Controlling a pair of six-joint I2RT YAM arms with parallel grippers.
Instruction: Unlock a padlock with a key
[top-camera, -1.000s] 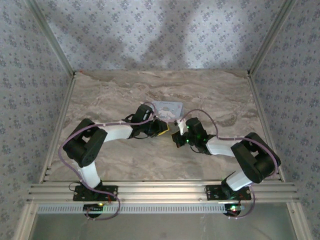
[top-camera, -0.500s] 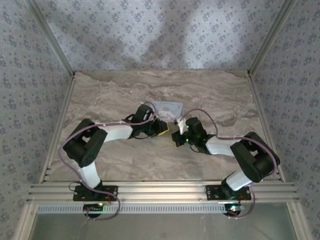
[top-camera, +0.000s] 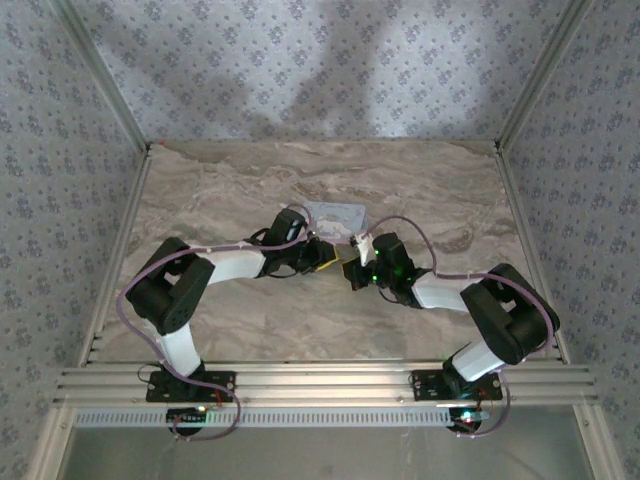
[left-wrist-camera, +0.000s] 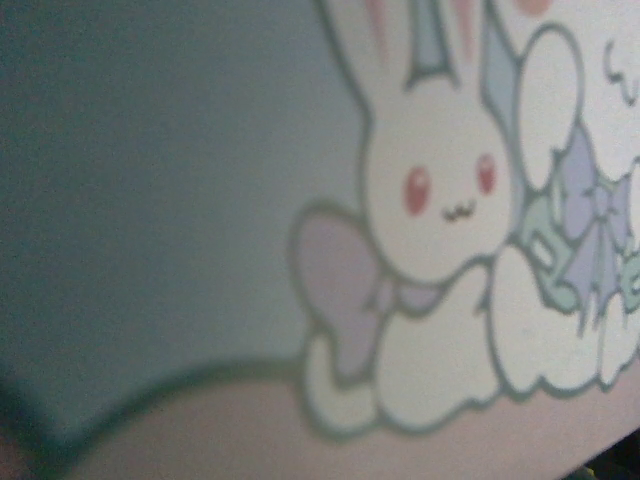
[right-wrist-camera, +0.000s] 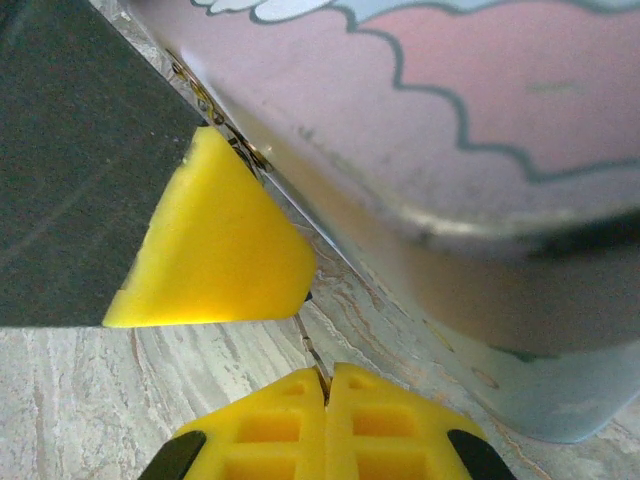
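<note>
- Right pincer (right-wrist-camera: 327, 380) clenched on thin metal sliver (right-wrist-camera: 308, 340), just beside tin (right-wrist-camera: 480, 150); low over worktop (right-wrist-camera: 200, 380)
- Left pincer (top-camera: 322, 256) at tin's near edge; grip: cannot tell
- Padlock position relative to tin: cannot tell

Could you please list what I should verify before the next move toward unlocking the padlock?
1. The right pincer shut on the thin metal wire: ok.
2. That wire belongs to the key: cannot tell.
3. Position of the padlock and where its keyhole faces: cannot tell.
4. Grip of the left pincer: cannot tell.
5. The light-blue cartoon tin box resting flat on the grey marbled table: ok.
</note>
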